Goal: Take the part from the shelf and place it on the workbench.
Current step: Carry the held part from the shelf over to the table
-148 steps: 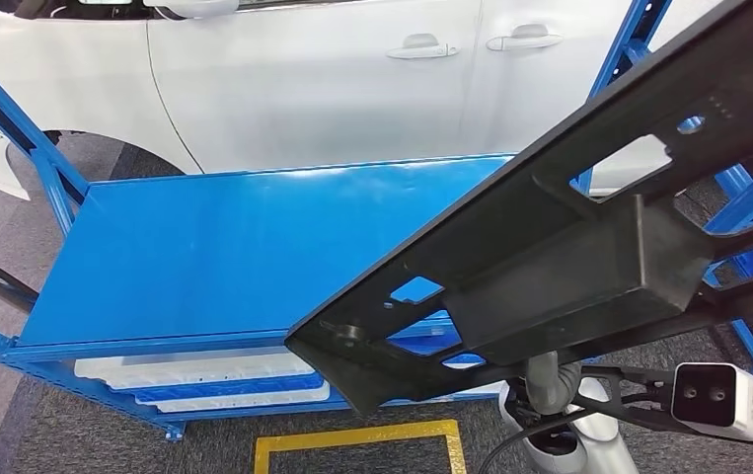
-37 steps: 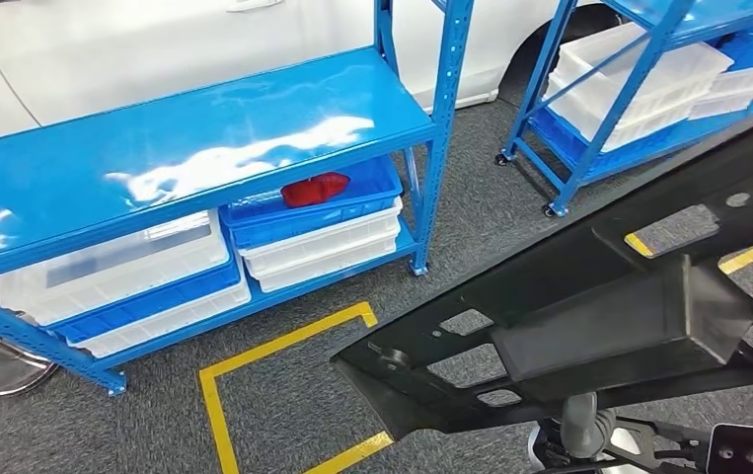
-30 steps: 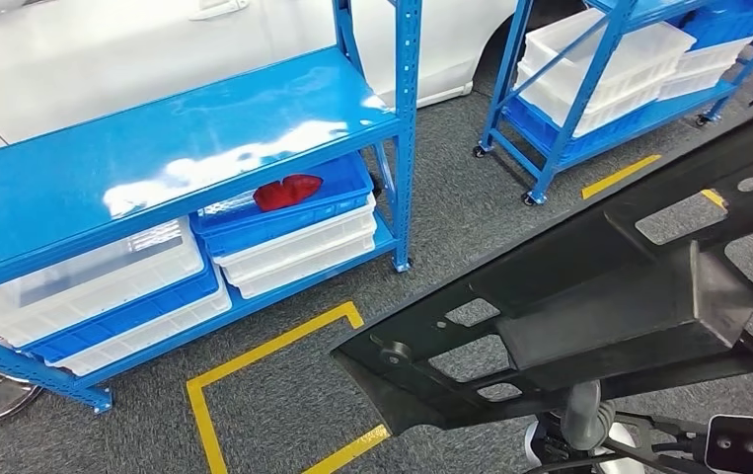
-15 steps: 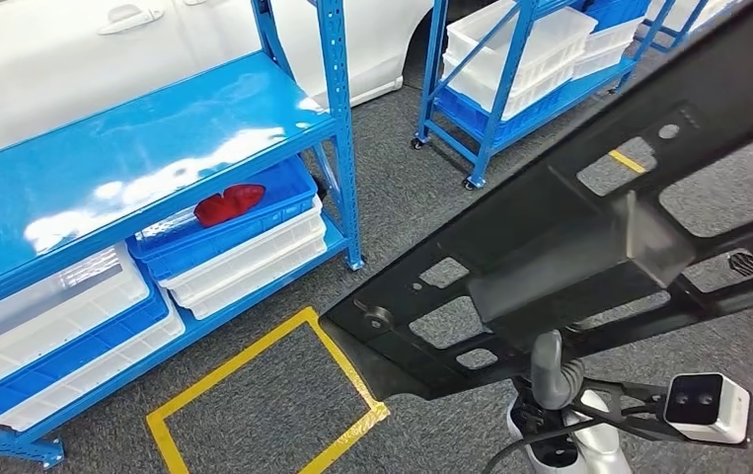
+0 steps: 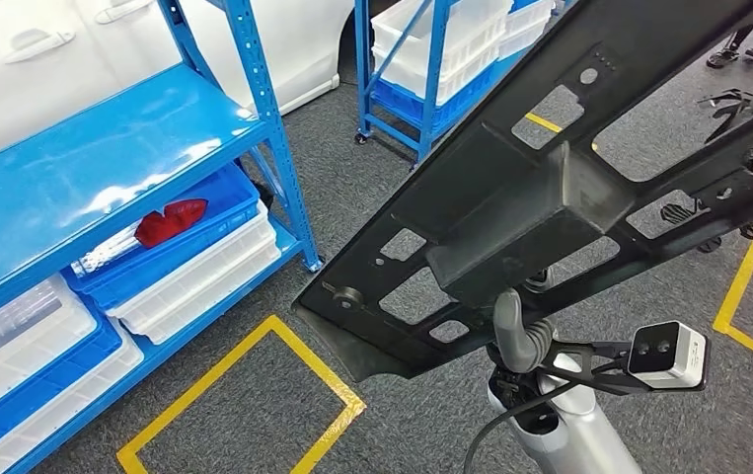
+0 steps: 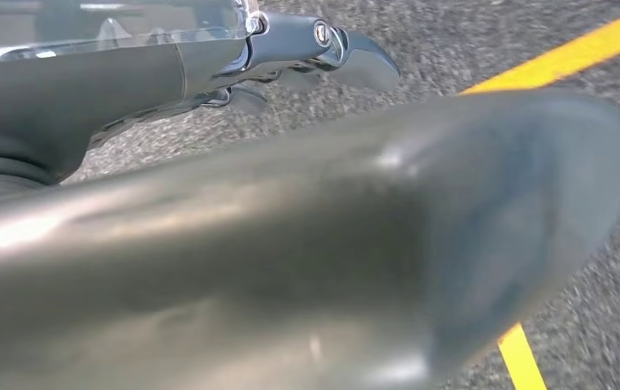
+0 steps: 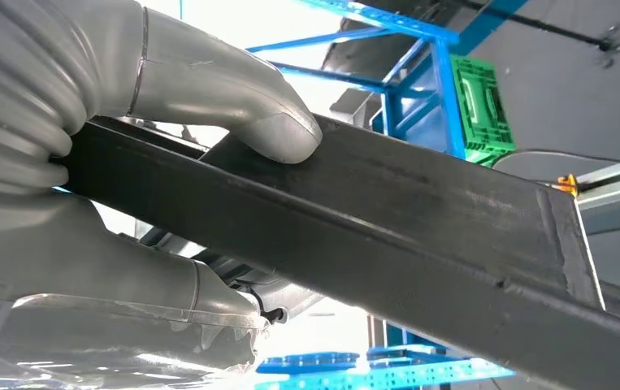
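Observation:
A large black plastic part (image 5: 550,188) with several cut-outs and a boxy rib spans the right half of the head view, held up in the air above the carpet. My right hand (image 5: 518,336) grips it from below near its lower end, the thumb against the underside. In the right wrist view the right hand (image 7: 127,122) clamps a black bar of the part (image 7: 420,219) between thumb and fingers. My left hand (image 6: 290,244) shows in the left wrist view as a big blurred thumb with the fingers stretched out above grey carpet, holding nothing.
A blue shelf rack (image 5: 76,178) stands at the left with white and blue bins (image 5: 194,276) and a red item (image 5: 170,222) underneath. A second blue rack (image 5: 431,59) is behind. Yellow tape squares (image 5: 244,395) mark the carpet. A white car (image 5: 56,59) is beyond.
The camera has turned to the right: the shelf has slid to the left of the picture and a second rack and open floor have come in. The part stays in my right hand.

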